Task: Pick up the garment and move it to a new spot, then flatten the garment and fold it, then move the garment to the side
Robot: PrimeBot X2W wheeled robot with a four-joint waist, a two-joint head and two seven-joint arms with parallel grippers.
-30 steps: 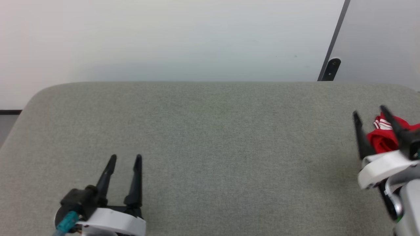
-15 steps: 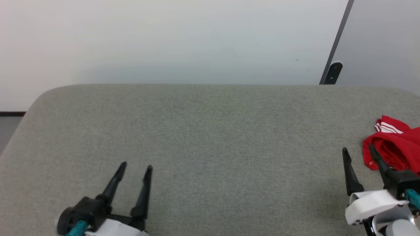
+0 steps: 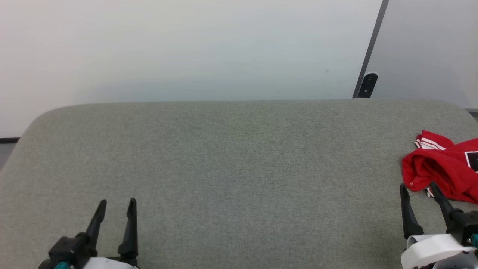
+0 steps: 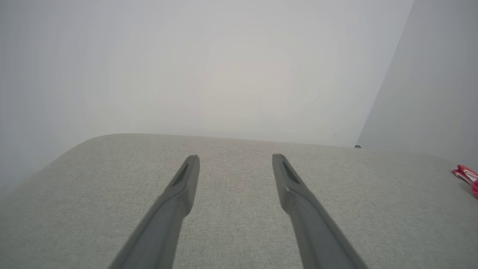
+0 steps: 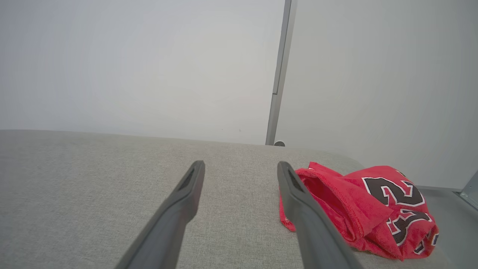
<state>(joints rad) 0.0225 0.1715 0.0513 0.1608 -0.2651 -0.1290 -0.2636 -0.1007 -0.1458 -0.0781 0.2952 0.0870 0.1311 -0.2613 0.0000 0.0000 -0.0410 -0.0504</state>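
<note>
a wide grey fabric-covered cushion (image 3: 239,168) with rounded corners takes up the lower part of the head view. behind it are a pale wall (image 3: 186,48) and a grey panel (image 3: 429,48), divided by a slanted dark strip (image 3: 368,48). the whole picture has slid a little since a second ago, so the camera has moved with the robot.

the garment (image 3: 444,172) is a red jersey lying in a crumpled heap at the cushion's far right end, cut off by the frame edge in the head view. a red-and-white striped trim shows at its far side. in the right wrist view the black, white-edged numerals "23" face up on its rumpled top (image 5: 396,201).

the right gripper (image 3: 418,186) has drawn back. a second ago its fingers stood on either side of the heap's left end, and now they sit low in the frame with their tips at the jersey's near edge. the jaws are spread wide and hold nothing. whether the outer finger (image 5: 298,201) touches the cloth cannot be told.

the left gripper (image 3: 116,203) also sits lower in the frame than before. it is over bare cushion, well apart from the jersey — fingers parted and empty.
</note>
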